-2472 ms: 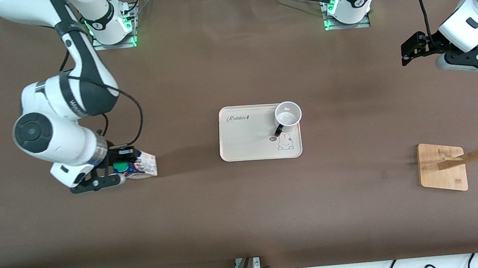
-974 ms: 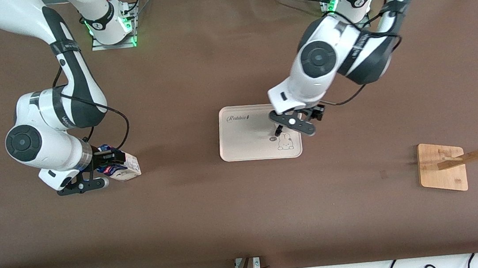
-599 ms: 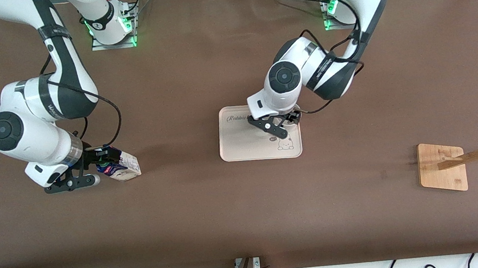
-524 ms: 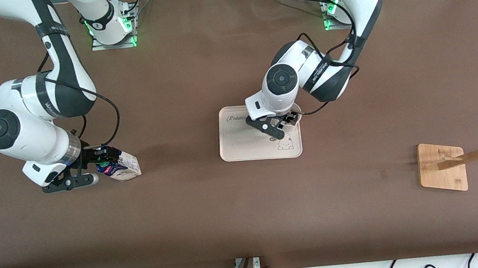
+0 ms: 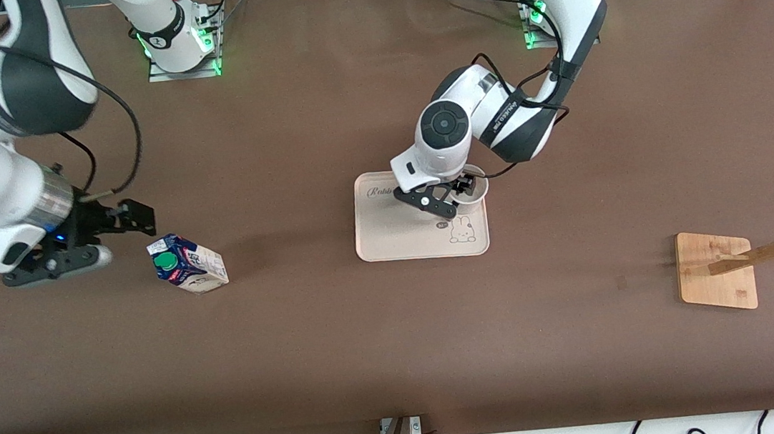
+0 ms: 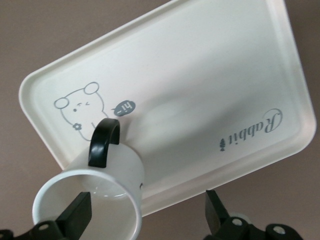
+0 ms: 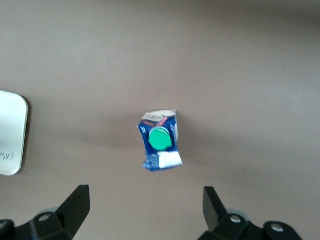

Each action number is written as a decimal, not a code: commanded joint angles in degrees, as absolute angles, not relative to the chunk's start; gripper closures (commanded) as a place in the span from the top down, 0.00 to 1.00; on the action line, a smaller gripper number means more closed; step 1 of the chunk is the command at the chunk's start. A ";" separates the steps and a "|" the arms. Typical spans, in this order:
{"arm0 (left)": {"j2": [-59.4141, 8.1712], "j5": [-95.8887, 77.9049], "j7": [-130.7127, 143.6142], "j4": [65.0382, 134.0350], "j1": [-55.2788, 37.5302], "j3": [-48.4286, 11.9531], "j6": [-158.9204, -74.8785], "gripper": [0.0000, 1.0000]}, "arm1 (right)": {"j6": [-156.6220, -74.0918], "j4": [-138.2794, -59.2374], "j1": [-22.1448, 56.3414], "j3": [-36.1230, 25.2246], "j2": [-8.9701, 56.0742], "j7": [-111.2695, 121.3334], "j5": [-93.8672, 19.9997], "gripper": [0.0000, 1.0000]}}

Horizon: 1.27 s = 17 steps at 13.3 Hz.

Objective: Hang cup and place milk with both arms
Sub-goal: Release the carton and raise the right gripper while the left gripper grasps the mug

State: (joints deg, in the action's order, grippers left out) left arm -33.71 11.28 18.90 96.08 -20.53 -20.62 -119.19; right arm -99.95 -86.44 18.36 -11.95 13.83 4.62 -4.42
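The white cup (image 6: 102,187) with its black loop handle (image 6: 104,142) stands on a corner of the white tray (image 6: 210,75). My left gripper (image 6: 145,215) is open and low over it, one finger (image 6: 76,219) inside the cup, the other (image 6: 214,216) outside, off the tray edge. In the front view the left gripper (image 5: 444,200) covers most of the cup (image 5: 475,193). The blue and white milk (image 5: 188,264) with green cap stands on the table. My right gripper (image 5: 55,263) is open and empty, raised over the table beside the milk (image 7: 160,141), toward the right arm's end.
The tray (image 5: 396,234) has a rabbit drawing and lies mid-table; its corner shows in the right wrist view (image 7: 10,135). A wooden cup rack (image 5: 720,268) with pegs stands toward the left arm's end, nearer to the front camera.
My right gripper let go of the milk and rose away toward the right arm's end. My left arm swung in and came down over the cup on the tray.
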 commanded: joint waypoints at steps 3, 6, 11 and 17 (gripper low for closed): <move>-31.20 17.05 21.97 100.72 -20.74 -20.57 -119.09 1.00 | -94.66 -90.16 18.37 -12.92 5.55 6.86 -2.12 1.00; -31.64 17.05 21.97 100.81 -21.18 -20.57 -119.27 0.77 | -95.53 -94.12 18.46 -12.75 2.29 6.77 -0.88 1.00; -32.61 20.04 21.97 100.81 -21.88 -20.57 -119.27 0.30 | -94.22 -92.90 18.37 -13.89 2.64 6.94 -1.23 1.00; -32.61 19.95 22.41 100.02 -21.97 -20.57 -119.27 0.00 | -94.74 -92.81 18.19 -14.32 2.81 6.24 -1.32 1.00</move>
